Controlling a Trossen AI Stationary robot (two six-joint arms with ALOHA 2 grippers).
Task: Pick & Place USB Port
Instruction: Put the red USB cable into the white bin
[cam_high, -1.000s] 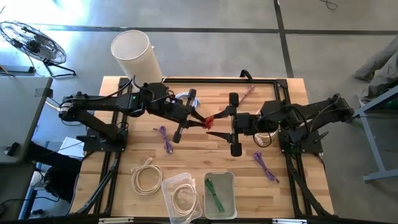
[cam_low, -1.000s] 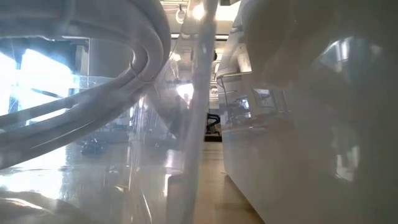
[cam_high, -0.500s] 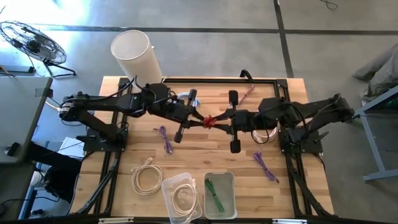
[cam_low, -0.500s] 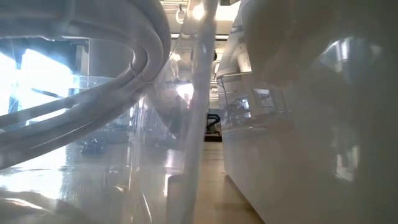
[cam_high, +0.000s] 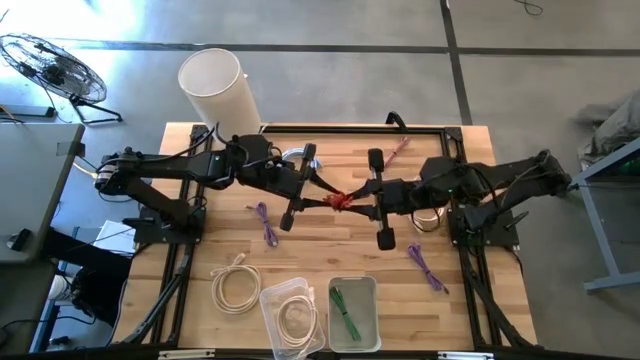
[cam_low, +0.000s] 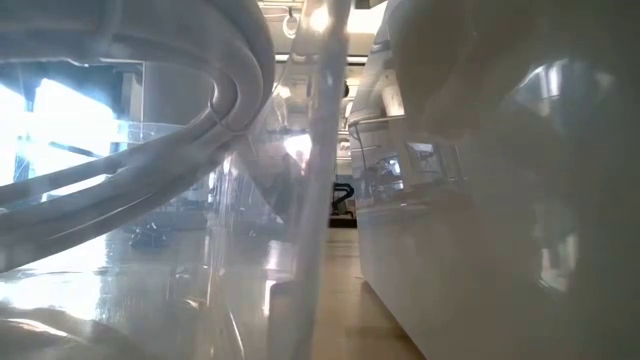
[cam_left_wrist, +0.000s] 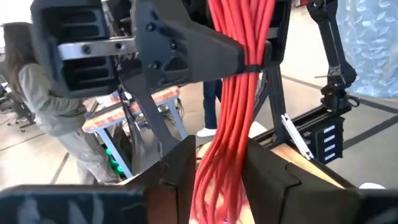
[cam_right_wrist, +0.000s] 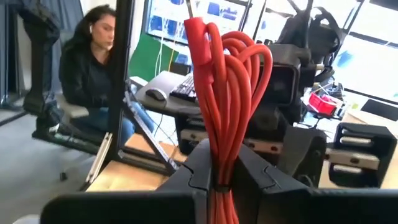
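Observation:
A red USB cable, coiled and tied into a bundle (cam_high: 341, 200), hangs over the middle of the table between my two grippers. My right gripper (cam_high: 358, 198) comes from the right and is shut on it. My left gripper (cam_high: 322, 193) comes from the left, with a finger close on either side of the bundle's other end (cam_left_wrist: 217, 180). The left wrist view shows the bundle (cam_left_wrist: 239, 81) running on into the right gripper's fingers (cam_left_wrist: 186, 53). The low view shows neither gripper nor the cable. My right gripper pinches the bundle's strands (cam_right_wrist: 219, 149) between its two fingers, close to a thin dark tie. It reaches in level from the table's right. The loops (cam_right_wrist: 233, 74) stick out past the fingertips, clear of the table. My left gripper's fingers (cam_left_wrist: 180, 177) flank the bundle's end; whether they touch it I cannot tell.
A white cylinder bin (cam_high: 214, 88) stands at the far left. Two clear tubs (cam_high: 290, 315) (cam_high: 353, 312) sit at the near edge and block the low view. Loose cables lie about: white (cam_high: 235, 285), purple (cam_high: 265, 222) (cam_high: 428, 266), reddish (cam_high: 400, 150). People sit beyond the table.
My right gripper, whose fingers stood wide apart at the red bundle a second ago, has shut on it. It has since shifted slightly toward the table's right and near side with the bundle.

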